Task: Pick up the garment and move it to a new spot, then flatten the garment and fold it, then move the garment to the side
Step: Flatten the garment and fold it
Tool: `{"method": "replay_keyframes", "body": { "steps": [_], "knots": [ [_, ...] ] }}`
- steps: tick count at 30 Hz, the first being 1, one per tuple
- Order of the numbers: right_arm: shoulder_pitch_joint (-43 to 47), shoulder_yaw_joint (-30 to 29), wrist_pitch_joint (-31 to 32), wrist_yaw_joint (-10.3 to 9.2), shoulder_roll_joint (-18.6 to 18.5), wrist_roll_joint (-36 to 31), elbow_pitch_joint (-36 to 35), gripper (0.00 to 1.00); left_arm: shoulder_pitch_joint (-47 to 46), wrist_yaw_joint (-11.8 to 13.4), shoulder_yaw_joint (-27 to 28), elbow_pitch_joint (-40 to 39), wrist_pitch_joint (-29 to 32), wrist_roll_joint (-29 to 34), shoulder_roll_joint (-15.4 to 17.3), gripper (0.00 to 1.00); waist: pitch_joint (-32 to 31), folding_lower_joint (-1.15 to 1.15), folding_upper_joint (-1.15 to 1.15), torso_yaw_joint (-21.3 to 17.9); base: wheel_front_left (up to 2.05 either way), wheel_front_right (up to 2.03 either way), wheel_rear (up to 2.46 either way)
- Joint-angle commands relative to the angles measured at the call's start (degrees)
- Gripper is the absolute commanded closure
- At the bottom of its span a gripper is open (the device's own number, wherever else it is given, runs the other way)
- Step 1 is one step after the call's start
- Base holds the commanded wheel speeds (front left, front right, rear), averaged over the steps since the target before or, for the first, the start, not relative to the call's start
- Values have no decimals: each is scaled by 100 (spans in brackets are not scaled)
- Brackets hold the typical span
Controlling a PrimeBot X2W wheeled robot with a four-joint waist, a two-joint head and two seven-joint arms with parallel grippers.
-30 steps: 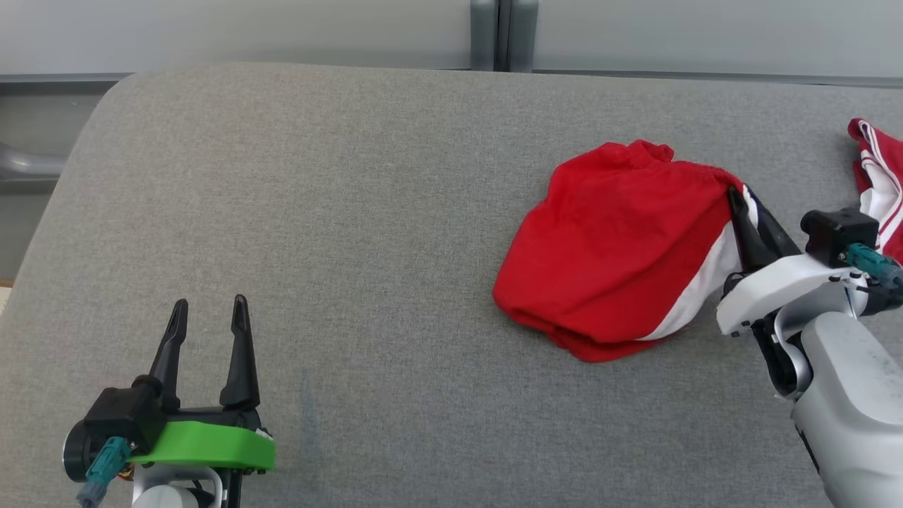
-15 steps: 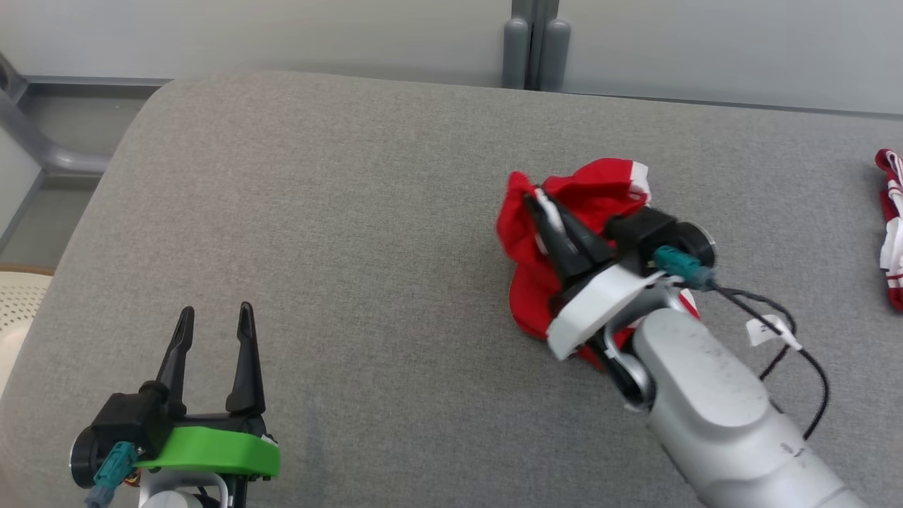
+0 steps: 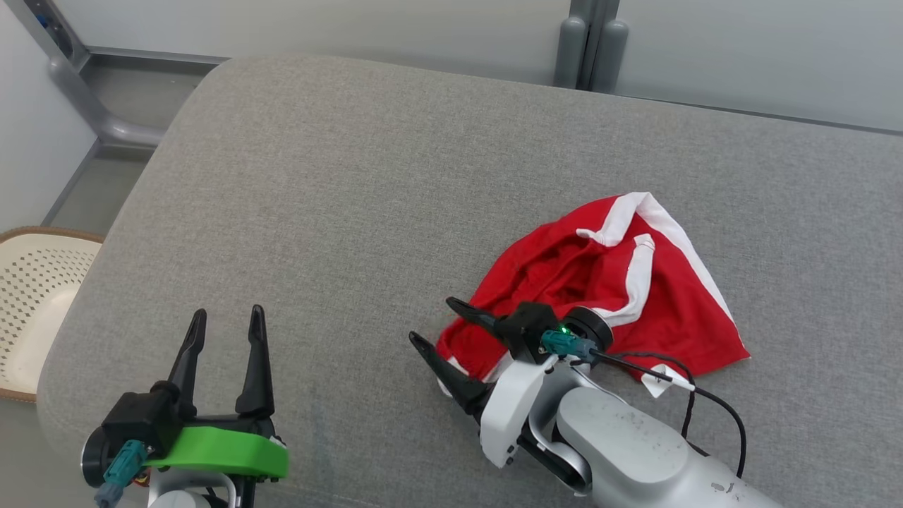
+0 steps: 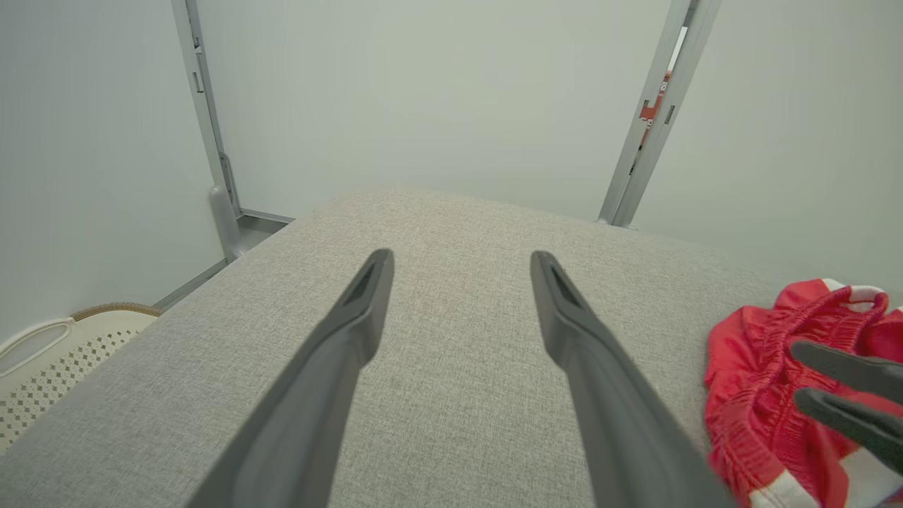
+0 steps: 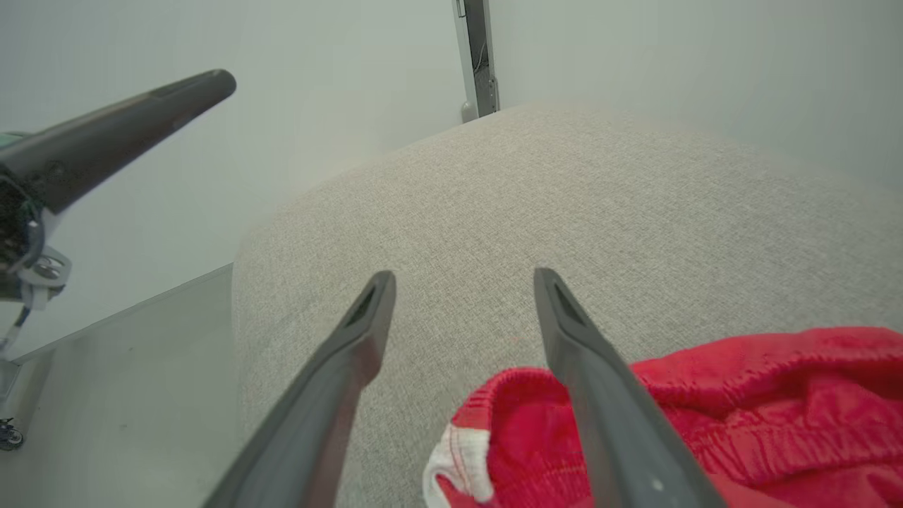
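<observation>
- One grey padded surface (image 3: 367, 176) carries the scene. The head camera has swung since a second ago, so the change of framing is the camera's, not the furniture's.
- One red garment (image 3: 635, 296) with white stripes now lies loose on that surface, right of centre, rumpled and partly turned over. A second ago it was pinched at one edge, and half a second ago it was bunched up in the grip.
- Right gripper (image 3: 431, 319) has let go. Its fingers, pressed on cloth a moment earlier, now stand spread wide at the garment's near-left edge. One finger lies over the elastic waistband, and whether it touches cannot be told.
- Left gripper (image 3: 228, 312) hangs at the lower left, well apart from the cloth, with its fingers spread as before and holding nothing.
- Judgement: the move to a new spot looks done. Flattening comes next, and the folded-over panel and gathered waistband will likely need both arms to pull them out.
</observation>
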Motion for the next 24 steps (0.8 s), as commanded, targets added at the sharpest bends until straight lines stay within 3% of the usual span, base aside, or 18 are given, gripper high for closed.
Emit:
{"method": "replay_keyframes", "body": {
  "steps": [1,8,20,24],
  "knots": [
    [13,7,-14,-10,-26,110,-10,0,-24,-20,62,-1,-1,-39,-5,0,0,0,0,-43,0,0,0],
    [-87,-642,-14,-10,-37,-15,-382,0,49,-20,202,-24,-1,41,-6,0,-77,0,0,-359,0,0,0],
    [487,-2638,-14,-10,-871,-626,-928,0,158,-20,300,-135,-1,113,-14,0,-168,0,0,-798,0,0,0],
    [560,-2839,-14,-7,-928,-599,-744,0,131,-20,279,-154,-1,96,-17,0,-122,0,0,-806,0,0,0]
  ]
}}
